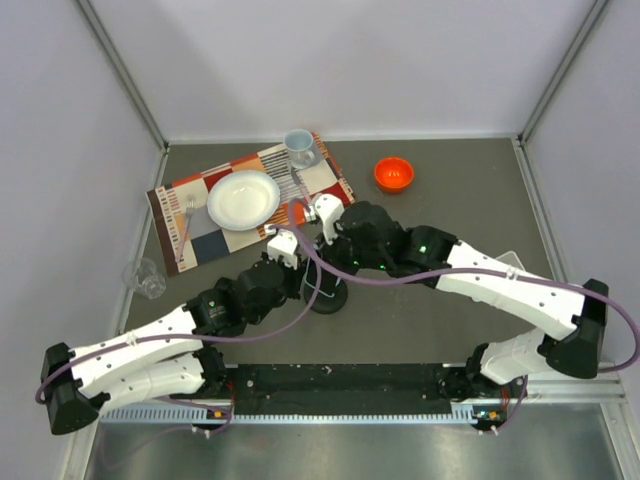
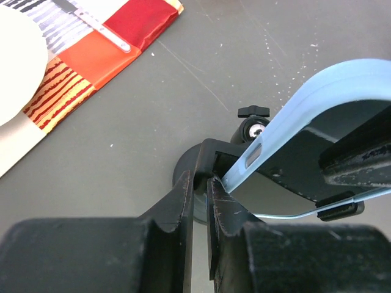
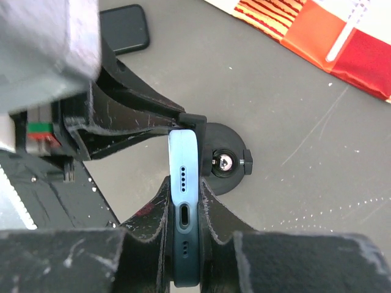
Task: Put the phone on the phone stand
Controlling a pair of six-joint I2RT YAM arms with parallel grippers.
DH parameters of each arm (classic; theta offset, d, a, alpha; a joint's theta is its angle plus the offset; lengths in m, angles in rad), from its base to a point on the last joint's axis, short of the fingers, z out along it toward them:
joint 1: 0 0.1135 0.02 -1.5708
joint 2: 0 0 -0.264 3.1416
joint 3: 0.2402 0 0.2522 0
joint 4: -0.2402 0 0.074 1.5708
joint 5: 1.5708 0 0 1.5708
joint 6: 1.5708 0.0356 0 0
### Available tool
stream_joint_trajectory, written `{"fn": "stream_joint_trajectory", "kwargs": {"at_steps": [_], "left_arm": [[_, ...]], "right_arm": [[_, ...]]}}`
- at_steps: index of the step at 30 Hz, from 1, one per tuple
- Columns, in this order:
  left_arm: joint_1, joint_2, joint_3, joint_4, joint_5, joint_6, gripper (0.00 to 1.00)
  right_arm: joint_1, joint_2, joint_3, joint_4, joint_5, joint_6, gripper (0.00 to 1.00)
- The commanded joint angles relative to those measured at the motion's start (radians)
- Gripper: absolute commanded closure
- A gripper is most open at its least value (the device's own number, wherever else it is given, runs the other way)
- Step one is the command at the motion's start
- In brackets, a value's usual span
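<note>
The phone [image 3: 183,177], in a light blue case, stands on edge between my right gripper's [image 3: 183,190] fingers, port end towards the camera. It is held at a tilt just above the black phone stand [image 3: 229,163], whose round base and ball joint sit on the grey table. In the left wrist view the phone [image 2: 317,101] slants down into the stand's bracket [image 2: 211,157]. My left gripper [image 2: 200,182] is shut on that bracket's edge. From above, both grippers meet over the stand [image 1: 328,298]. The phone is only partly hidden there.
A patterned placemat [image 1: 325,180] lies at the back left with a white plate [image 1: 243,198], a fork [image 1: 187,215] and a cup [image 1: 298,147]. An orange bowl [image 1: 394,173] sits at the back right. A clear glass [image 1: 146,276] stands left. A flat black slab [image 3: 125,27] lies nearby.
</note>
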Motion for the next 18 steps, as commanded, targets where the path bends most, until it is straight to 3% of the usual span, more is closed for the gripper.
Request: {"fn": "stream_joint_trajectory", "kwargs": {"at_steps": [1,6,18], "left_arm": [[0.016,-0.018,0.057,0.009,-0.271,-0.057,1.0],[-0.037,0.008,0.14,-0.104,-0.315,-0.138,1.0],[-0.11,-0.012,0.174,-0.312,-0.43,-0.398,1.0]], "right_arm": [[0.012,0.077,0.088,-0.392,0.482,0.026,1.0],[0.033,0.215,0.218,-0.514,0.635,0.086,1.0],[-0.037,0.212,0.174,-0.47,0.712,0.079,1.0]]}}
